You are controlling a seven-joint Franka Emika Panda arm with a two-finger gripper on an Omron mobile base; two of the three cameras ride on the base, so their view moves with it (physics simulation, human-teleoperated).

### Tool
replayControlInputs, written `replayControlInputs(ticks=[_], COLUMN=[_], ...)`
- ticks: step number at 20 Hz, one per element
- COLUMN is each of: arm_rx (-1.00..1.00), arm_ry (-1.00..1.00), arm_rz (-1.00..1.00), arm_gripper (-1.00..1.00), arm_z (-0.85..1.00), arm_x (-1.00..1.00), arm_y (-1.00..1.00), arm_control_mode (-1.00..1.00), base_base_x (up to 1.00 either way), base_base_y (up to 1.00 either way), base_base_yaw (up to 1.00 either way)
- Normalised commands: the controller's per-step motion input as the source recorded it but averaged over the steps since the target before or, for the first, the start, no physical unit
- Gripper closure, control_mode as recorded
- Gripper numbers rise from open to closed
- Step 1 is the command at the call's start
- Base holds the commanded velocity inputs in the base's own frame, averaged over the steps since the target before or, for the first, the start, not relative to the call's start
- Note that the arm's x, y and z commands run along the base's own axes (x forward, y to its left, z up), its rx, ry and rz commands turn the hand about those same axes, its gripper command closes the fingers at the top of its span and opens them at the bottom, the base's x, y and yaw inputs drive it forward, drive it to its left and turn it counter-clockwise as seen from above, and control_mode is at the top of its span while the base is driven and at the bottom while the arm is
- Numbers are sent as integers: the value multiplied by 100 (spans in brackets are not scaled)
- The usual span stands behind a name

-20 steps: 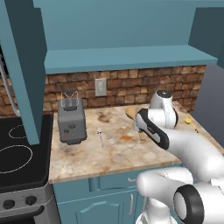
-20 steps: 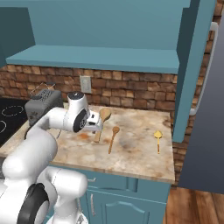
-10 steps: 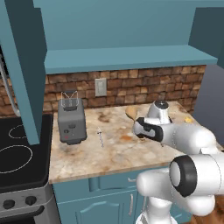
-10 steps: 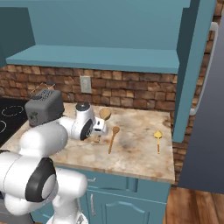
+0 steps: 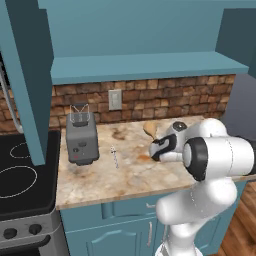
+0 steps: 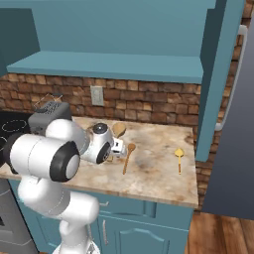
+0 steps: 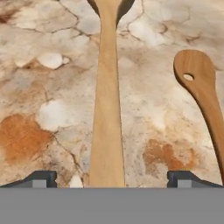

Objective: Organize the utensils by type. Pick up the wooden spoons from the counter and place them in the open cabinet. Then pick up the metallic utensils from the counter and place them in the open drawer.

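Hand (image 7: 109,177) hangs low over the counter (image 7: 52,87), fingers spread astride the larger wooden spoon's handle (image 7: 106,131).

counter (image 6: 154,171) (marbled) | two wooden spoons (image 7: 106,109) — toaster (image 5: 81,137) — thin utensil (image 5: 115,156) — yellow-ended one (image 6: 179,156)

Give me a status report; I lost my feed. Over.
Gripper open, low over the counter, straddling the larger wooden spoon's handle. Not yet gripped. Smaller wooden spoon lies alongside, apart. Nothing in the way.
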Motion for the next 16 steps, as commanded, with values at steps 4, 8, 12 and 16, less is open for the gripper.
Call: replayControlInputs(ticks=[4,8,12,16], arm_rx=[0,0,0,0], arm_ry=[0,0,0,0], arm_rz=[-2,-2,-1,0], arm_gripper=[-100,-100,-100,100], arm_z=[-29,-29,-42,-51], arm_x=[38,37,30,24], arm_y=[0,0,0,0], arm_control_mode=[-100,-100,-100,-100], base_base_x=[0,0,0,0], base_base_y=[0,0,0,0], base_base_yaw=[0,0,0,0])
